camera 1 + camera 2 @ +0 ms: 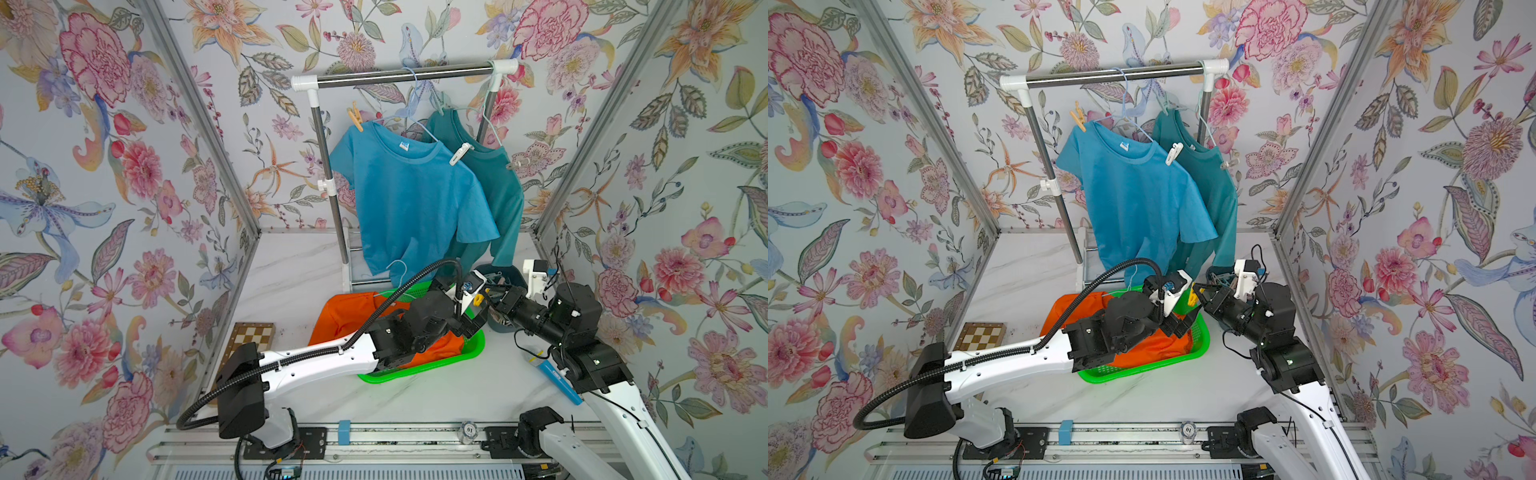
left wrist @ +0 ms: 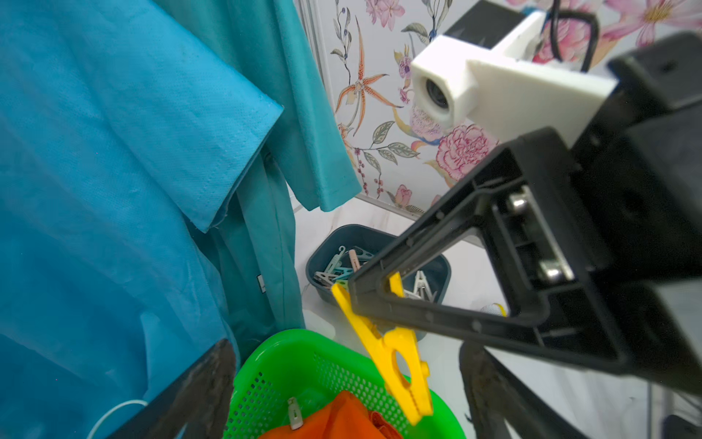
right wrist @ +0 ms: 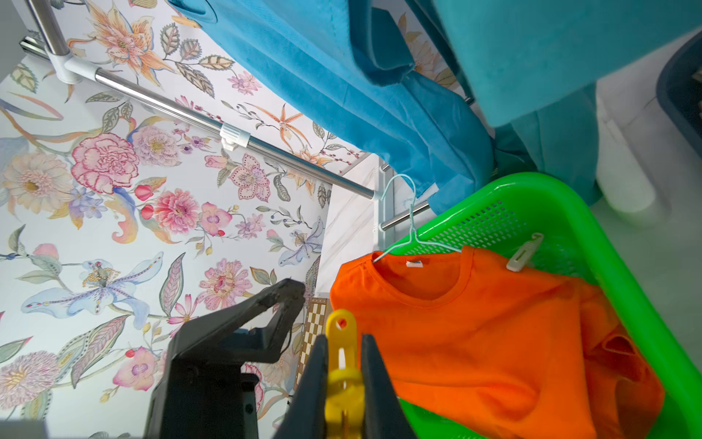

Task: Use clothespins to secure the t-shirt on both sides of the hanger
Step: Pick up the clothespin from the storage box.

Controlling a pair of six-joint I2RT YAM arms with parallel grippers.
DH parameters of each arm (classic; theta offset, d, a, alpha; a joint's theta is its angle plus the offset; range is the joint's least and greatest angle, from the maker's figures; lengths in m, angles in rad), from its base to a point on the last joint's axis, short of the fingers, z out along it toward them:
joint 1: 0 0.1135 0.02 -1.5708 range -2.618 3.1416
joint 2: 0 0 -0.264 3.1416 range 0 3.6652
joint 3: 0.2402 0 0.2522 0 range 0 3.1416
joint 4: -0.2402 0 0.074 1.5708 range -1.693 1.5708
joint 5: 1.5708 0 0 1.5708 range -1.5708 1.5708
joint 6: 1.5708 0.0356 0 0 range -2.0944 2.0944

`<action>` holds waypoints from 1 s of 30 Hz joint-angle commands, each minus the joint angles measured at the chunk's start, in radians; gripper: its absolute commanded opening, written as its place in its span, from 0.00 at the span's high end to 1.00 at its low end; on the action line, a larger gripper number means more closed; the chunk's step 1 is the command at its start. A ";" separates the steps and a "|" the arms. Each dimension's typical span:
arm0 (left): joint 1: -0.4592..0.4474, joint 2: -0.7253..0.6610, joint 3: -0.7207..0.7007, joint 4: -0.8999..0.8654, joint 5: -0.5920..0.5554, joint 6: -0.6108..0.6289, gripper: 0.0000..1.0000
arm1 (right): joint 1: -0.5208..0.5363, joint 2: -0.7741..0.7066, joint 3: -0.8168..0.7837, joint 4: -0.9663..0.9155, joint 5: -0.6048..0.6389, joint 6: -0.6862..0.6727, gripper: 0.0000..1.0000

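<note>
A small chessboard [image 1: 253, 336] lies on the table [image 1: 436, 395], left of a green basket [image 1: 386, 377]. The left arm reaches across the basket, and the left jaws are spread wide above its far right corner. In the left wrist view the lower end of a yellow clothespin [image 2: 395, 349] shows between them, touching neither side. Its upper end is pinched in the right jaws, which come in from the basket's right.

There are three shirts. An orange T-shirt [image 3: 475, 323] lies crumpled in the basket. A blue T-shirt [image 1: 407, 199] and a teal T-shirt [image 1: 503, 191] hang from a clothes rail [image 1: 399, 75] behind the basket. Three wire hangers [image 3: 411, 224] show, one in each shirt.

Six single pins show:
- the yellow one
- a grey-white clothespin [image 3: 526, 252] on the orange shirt's shoulder
- a beige clothespin [image 1: 355, 117] and a white clothespin [image 1: 460, 153] on the blue shirt's shoulders
- two pale clothespins [image 1: 514, 165] on the teal shirt

More pins lie heaped in a dark blue bin [image 2: 353, 229] just beyond the basket's far right corner, too tangled to count.

The table is white with marble veining. Floral wallpaper [image 1: 104, 166] covers the walls to the left, right and behind the basket.
</note>
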 commanded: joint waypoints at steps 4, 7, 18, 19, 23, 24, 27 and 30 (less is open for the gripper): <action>0.098 -0.069 -0.083 0.149 0.370 -0.166 0.01 | 0.021 0.028 0.044 0.110 -0.045 0.039 0.93; 0.119 -0.063 -0.083 0.178 0.460 -0.209 0.07 | 0.039 0.027 0.040 0.136 -0.039 0.045 0.93; 0.133 -0.044 -0.078 0.173 0.461 -0.233 0.32 | 0.065 0.040 0.057 0.163 -0.029 0.046 0.93; 0.136 -0.045 -0.075 0.169 0.454 -0.228 0.40 | 0.068 0.041 0.057 0.164 -0.025 0.046 0.93; 0.142 -0.052 -0.064 0.133 0.413 -0.194 0.55 | 0.075 0.042 0.054 0.174 -0.020 0.049 0.93; 0.144 -0.052 -0.064 0.125 0.409 -0.187 0.55 | 0.075 0.041 0.055 0.176 -0.020 0.048 0.93; 0.159 -0.055 -0.069 0.118 0.403 -0.184 0.58 | 0.077 0.047 0.058 0.176 -0.020 0.046 0.93; 0.166 -0.053 -0.063 0.108 0.393 -0.184 0.66 | 0.083 0.050 0.057 0.178 -0.018 0.045 0.93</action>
